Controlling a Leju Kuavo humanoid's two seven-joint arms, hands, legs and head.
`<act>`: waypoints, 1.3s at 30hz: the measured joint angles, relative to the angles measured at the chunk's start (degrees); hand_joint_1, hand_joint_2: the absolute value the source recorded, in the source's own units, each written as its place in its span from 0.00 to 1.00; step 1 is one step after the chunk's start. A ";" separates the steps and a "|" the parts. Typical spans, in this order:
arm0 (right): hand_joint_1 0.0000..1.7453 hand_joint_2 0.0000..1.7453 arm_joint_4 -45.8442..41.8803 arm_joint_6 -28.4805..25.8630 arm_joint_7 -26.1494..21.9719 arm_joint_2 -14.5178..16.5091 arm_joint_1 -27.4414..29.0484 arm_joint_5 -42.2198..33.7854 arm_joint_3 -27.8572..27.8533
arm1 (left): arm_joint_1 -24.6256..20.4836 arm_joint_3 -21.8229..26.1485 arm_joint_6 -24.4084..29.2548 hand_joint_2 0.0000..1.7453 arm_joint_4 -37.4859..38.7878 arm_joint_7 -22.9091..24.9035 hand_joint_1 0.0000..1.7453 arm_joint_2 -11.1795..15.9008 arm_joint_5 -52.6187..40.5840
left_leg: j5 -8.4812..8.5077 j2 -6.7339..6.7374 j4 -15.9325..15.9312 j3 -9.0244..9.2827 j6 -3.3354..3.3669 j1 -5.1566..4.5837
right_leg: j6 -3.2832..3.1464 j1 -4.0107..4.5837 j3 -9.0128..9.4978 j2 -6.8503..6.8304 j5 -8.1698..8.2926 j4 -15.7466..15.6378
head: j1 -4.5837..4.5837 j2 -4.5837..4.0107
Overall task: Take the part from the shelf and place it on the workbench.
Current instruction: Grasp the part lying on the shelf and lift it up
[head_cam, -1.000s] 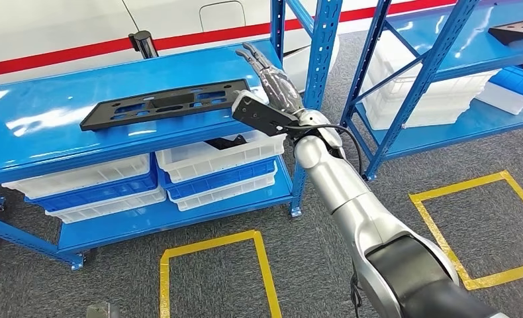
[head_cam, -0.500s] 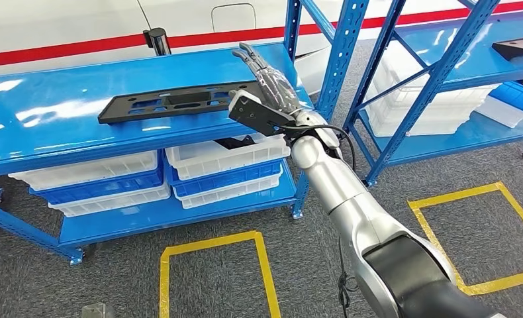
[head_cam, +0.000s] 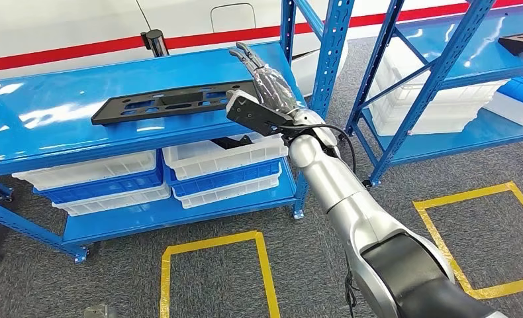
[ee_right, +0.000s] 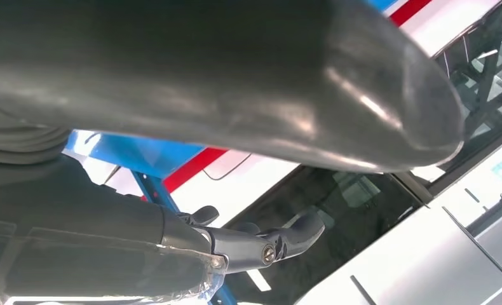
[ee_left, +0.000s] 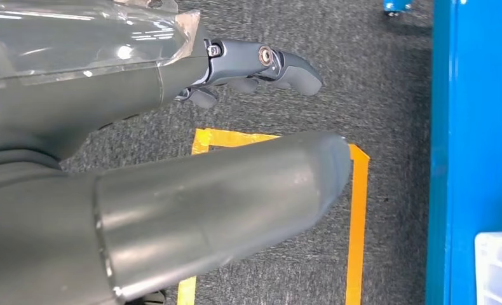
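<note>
Grey carpet marked with yellow tape squares runs under a glossy blue steel shelf (head_cam: 60, 136), whose lower tier holds white and blue plastic bins (head_cam: 219, 162). On its top tier lies the task's thing, a long flat black plastic part (head_cam: 173, 103) pierced with rectangular cut-outs, lying lengthwise with its near end just beside the right robot hand (head_cam: 265, 79). That hand reaches over the shelf top with fingers extended and apart, holding nothing. The left robot hand (ee_left: 248, 63) hangs above the carpet, its fingers loosely spread and empty. The part looks light and fairly stiff, though long enough to sag or tip if lifted by one end; its smooth face may slip, so a hold across the near edge or through a cut-out seems wisest.
</note>
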 joint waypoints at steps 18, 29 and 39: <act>0.00 0.00 1.43 -0.80 -0.28 -1.31 0.22 -0.32 -0.07 | -0.34 -0.46 -0.16 0.00 0.07 0.14 0.00 -0.04 -0.12 | 7.76 -0.75 -13.42 5.86 3.13 -0.44 | 1.53 0.67 -6.77 -0.09 -5.92 14.80 | 0.34 0.00; 0.00 0.00 1.53 -0.84 -0.30 -1.17 -0.28 -0.33 -0.04 | -0.39 -0.90 -0.17 0.00 0.09 0.15 0.00 0.25 -0.02 | 3.33 -0.40 -5.72 1.88 0.34 -0.28 | 0.18 0.02 1.26 -0.04 -0.68 -0.49 | 0.08 0.00; 0.00 0.00 1.62 -0.81 -0.34 -1.27 -0.35 -1.27 -0.07 | -0.46 -1.26 -0.04 0.00 0.13 0.39 0.00 0.38 0.21 | 7.72 0.93 -12.60 5.01 0.86 -0.48 | 0.15 0.99 1.26 -0.72 -1.00 -0.34 | 0.09 0.00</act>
